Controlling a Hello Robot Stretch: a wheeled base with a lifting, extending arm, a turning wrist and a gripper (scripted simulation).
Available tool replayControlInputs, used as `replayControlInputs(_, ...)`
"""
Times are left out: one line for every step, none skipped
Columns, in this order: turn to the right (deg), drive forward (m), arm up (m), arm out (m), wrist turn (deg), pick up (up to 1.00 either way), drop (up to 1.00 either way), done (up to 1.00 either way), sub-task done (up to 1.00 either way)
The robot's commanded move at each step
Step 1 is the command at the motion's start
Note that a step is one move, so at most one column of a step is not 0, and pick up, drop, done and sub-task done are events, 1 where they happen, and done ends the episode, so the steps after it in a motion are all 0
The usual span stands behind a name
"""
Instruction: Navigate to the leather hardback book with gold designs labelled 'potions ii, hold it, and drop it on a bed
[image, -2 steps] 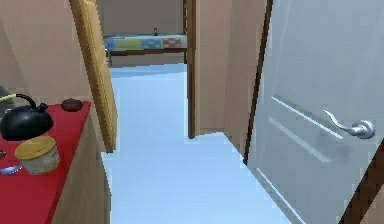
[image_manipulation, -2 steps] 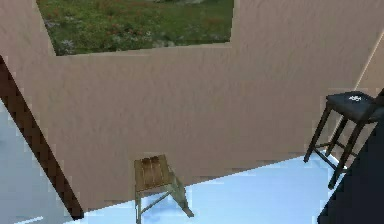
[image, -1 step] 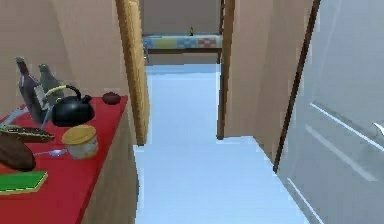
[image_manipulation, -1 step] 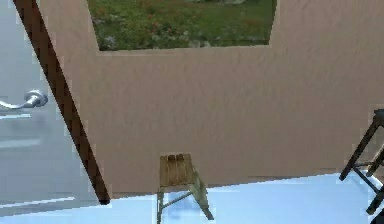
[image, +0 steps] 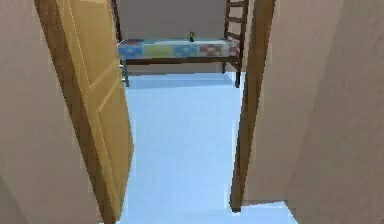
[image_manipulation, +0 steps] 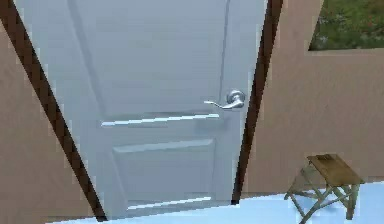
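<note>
Nearest, on the arm's reaching side, you face a closed grey door (image_manipulation: 160, 110) with a stool (image_manipulation: 325, 185) beside it. Ahead, the wooden door (image: 95, 110) stands swung aside, leaving your way to the far bed (image: 180, 48) free. You cannot tell the gripper's state, nor where the book lies.

Ahead I see an open door (image: 95, 110) on the forward view's left. Through the doorway, across the floor (image: 185, 140), a bed (image: 180, 50) stands against the far wall (image: 170, 18). In the arm side view, a stool (image_manipulation: 325, 185) sits right of a closed door (image_manipulation: 150, 100), below a window (image_manipulation: 350, 25).
</note>
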Motion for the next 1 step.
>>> replayControlInputs(0.0, 1.00, 0.00, 0.00, 0.0, 0.00, 0.00, 0.00, 0.00)
